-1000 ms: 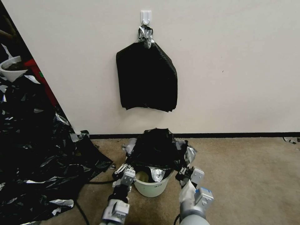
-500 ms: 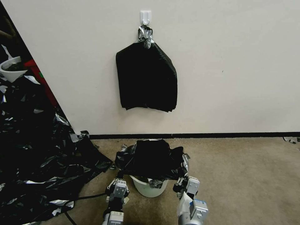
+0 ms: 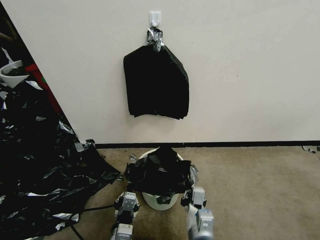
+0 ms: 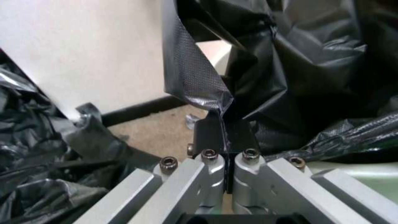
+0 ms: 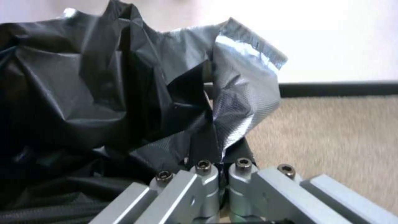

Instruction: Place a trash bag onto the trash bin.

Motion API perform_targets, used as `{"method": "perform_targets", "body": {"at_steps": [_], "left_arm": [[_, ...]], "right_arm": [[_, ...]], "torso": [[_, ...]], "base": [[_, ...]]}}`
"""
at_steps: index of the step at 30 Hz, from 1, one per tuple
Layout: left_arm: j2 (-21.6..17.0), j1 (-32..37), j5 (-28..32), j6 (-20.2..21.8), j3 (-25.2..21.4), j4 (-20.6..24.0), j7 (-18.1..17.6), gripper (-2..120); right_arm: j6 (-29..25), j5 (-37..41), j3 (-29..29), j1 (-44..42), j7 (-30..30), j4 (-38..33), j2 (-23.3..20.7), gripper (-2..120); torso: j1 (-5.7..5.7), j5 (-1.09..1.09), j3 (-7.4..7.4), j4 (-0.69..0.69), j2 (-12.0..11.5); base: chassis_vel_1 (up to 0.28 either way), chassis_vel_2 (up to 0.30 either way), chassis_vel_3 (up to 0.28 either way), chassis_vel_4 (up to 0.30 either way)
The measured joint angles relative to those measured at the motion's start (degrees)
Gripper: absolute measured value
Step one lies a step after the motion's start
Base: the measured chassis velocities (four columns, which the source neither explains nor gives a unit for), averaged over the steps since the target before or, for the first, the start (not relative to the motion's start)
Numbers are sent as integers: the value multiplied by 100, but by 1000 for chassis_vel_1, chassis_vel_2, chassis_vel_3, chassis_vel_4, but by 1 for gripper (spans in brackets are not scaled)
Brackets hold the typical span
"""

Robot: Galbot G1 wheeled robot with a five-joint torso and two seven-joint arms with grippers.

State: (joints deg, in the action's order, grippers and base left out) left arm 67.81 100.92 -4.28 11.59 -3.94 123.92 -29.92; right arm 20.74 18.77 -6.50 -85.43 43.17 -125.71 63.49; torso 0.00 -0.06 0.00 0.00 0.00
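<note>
Both claws, the left gripper (image 3: pixel 128 196) and right gripper (image 3: pixel 194 192), pinch the trash bag's (image 3: pixel 159 170) edge, draped over the trash bin (image 3: pixel 159 201); the hem apparently needs drawing down around the rim.

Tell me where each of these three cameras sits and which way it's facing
Head: up on the robot, facing forward and down at the wall; left gripper, right gripper flank the trash bin.
Left wrist: behind closed fingers pinching the trash bag.
Right wrist: likewise, facing carpet and wall.
All three views share the bag.
</note>
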Motion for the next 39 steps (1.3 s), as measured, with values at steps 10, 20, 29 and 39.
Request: {"method": "perform_targets", "body": {"at_steps": [10, 20, 29, 39], "left_arm": [[-330, 178, 78, 388, -61, 324, -60, 0], [-532, 252, 128, 530, 119, 281, -131, 0], [-158, -290, 184, 515, 177, -591, -255, 0], [-126, -514, 456, 675, 209, -788, -267, 0]], "right_arm": [[1213, 1254, 268, 552, -874, -382, -579, 0], [1153, 2229, -196, 727, 64, -342, -1085, 0], [652, 1274, -450, 850, 71, 246, -853, 0], [893, 934, -745, 982, 51, 192, -927, 0]], "torso": [[0, 5, 0, 1, 0], [0, 6, 0, 0, 0], [0, 25, 0, -4, 0], [0, -4, 0, 2, 0]], "base": [[0, 0, 0, 0], [0, 0, 0, 0], [0, 0, 0, 0], [0, 0, 0, 0]]}}
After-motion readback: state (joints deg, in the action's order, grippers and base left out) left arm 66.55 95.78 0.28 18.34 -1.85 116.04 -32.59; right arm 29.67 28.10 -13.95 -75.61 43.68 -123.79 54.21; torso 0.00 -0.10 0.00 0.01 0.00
